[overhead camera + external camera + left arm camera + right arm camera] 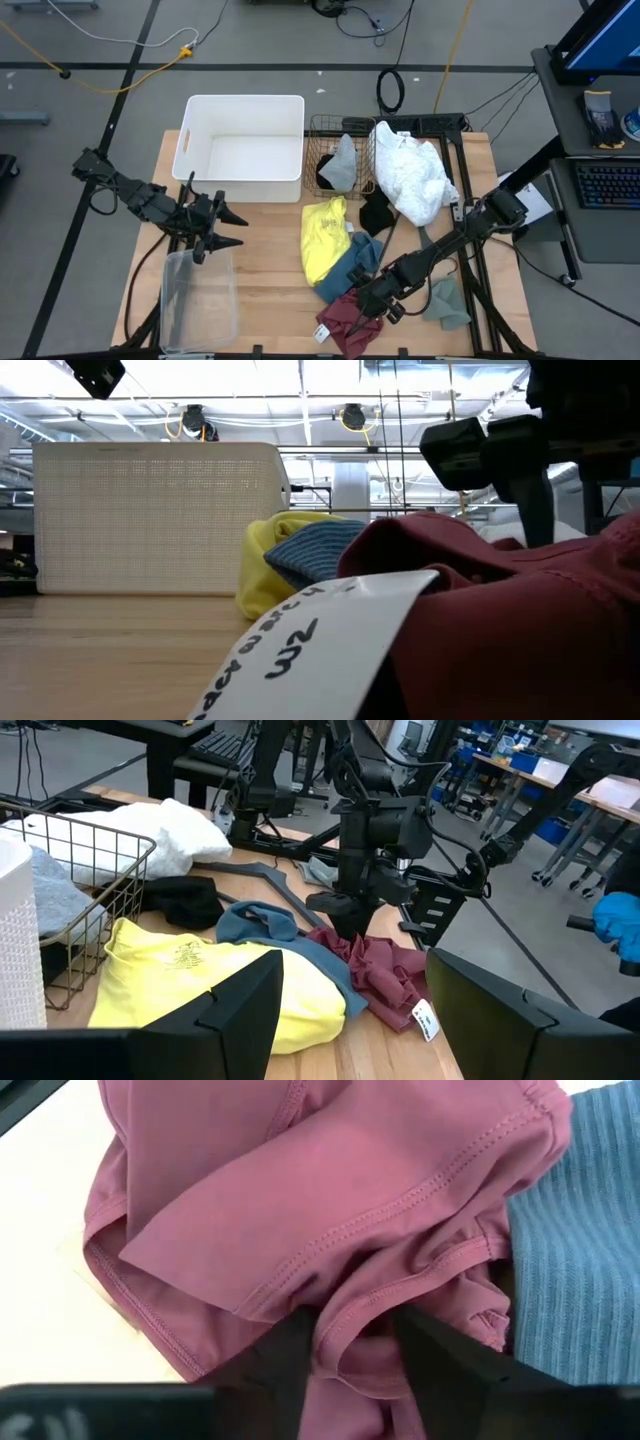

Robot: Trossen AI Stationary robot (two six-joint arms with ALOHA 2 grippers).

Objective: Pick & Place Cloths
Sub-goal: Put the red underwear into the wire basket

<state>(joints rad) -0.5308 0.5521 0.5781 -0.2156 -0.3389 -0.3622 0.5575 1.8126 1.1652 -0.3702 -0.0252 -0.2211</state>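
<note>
The maroon cloth lies crumpled near the table's near edge, its white tag toward the low camera. My right gripper stands on it from above and is closing around a fold. Beside it lie the blue-teal cloth and the yellow cloth. The large white cloth and a black cloth lie farther back, and a grey-green one lies to the right. My left gripper hangs open over the table's left side and touches nothing. My right gripper is closing on a raised fold of the maroon cloth, its two fingers still apart, on the side next to the blue-teal cloth. The fingers come from above, pointing down. The rest of the cloth lies slack on the table.
A white bin stands at the far left, with a wire basket holding grey and black cloths beside it. A clear plastic tub sits at the near left. A dark grey hanger lies between the cloths.
</note>
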